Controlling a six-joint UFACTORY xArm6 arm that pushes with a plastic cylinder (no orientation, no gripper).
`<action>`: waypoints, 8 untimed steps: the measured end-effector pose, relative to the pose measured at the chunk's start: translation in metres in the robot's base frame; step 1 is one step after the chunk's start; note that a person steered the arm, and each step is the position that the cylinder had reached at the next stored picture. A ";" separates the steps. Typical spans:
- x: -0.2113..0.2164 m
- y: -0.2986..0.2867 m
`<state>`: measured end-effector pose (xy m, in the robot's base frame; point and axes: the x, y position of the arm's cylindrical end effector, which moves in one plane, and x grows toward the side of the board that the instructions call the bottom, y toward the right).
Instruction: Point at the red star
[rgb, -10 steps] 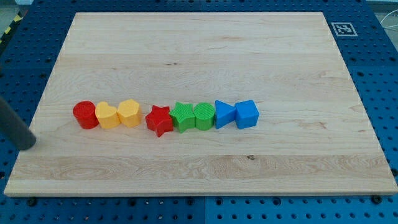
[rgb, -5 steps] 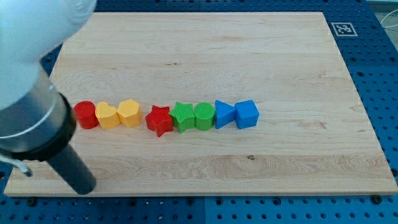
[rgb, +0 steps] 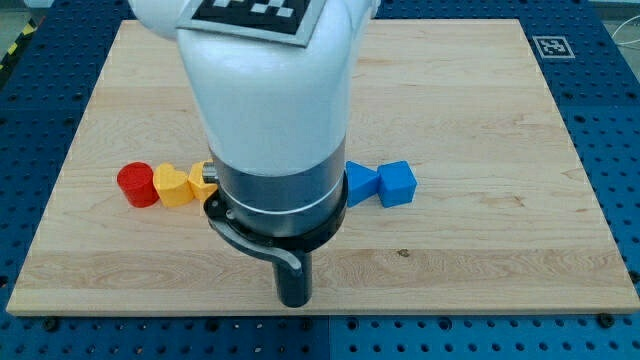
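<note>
My arm's white and dark body fills the middle of the camera view and hides the red star and the two green blocks. My tip touches the board near the view's bottom edge, below where the row of blocks runs. Still visible in the row are a red cylinder, a yellow heart and a sliver of a second yellow block on the left, and a blue triangle and a blue cube on the right.
The wooden board lies on a blue perforated table. A black-and-white marker tag sits by the board's top right corner.
My arm has swept from the view's left edge to the middle. The tip moved right along the board's bottom part. The arm now covers the red star and green blocks. No block moved.
</note>
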<state>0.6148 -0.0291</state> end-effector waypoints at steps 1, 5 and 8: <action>-0.005 -0.005; -0.044 -0.015; -0.065 -0.024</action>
<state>0.5502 -0.0526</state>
